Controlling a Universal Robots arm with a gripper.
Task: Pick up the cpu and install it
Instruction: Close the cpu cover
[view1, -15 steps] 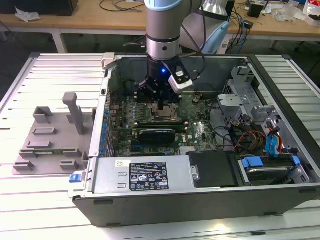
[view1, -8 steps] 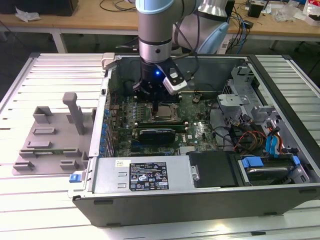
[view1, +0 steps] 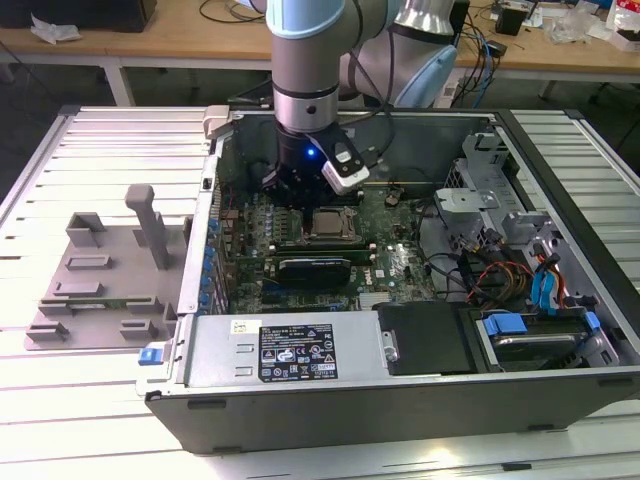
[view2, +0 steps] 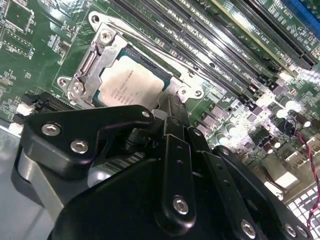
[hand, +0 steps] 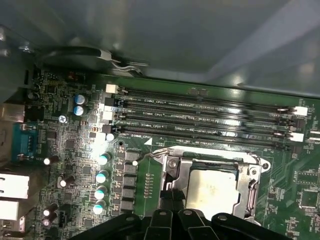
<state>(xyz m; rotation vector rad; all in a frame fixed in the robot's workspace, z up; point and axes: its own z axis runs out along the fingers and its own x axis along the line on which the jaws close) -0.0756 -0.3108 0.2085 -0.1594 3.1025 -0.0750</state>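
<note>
Slatted counter (view1: 100, 140), open case (view1: 300, 400): cpu (view2: 131, 87) sits in its socket (view2: 82, 80), likely light, stiff, fragile, edges only; pincer (view2: 170, 110) hovers close, its fingers together.

Cpu (hand: 210, 192) seemingly in the socket (hand: 253, 186) on the motherboard (hand: 80, 150), memory slots (hand: 200, 117) just beside, inside the case (view1: 300, 400)

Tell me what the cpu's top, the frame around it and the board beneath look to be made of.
The cpu: matte silver-grey metal lid, by its dull, even sheen. The socket frame: brighter bare metal, likely stamped steel, with sharp glints and screws. The motherboard: green lacquered laminate, probably fibreglass, slightly glossy.
</note>
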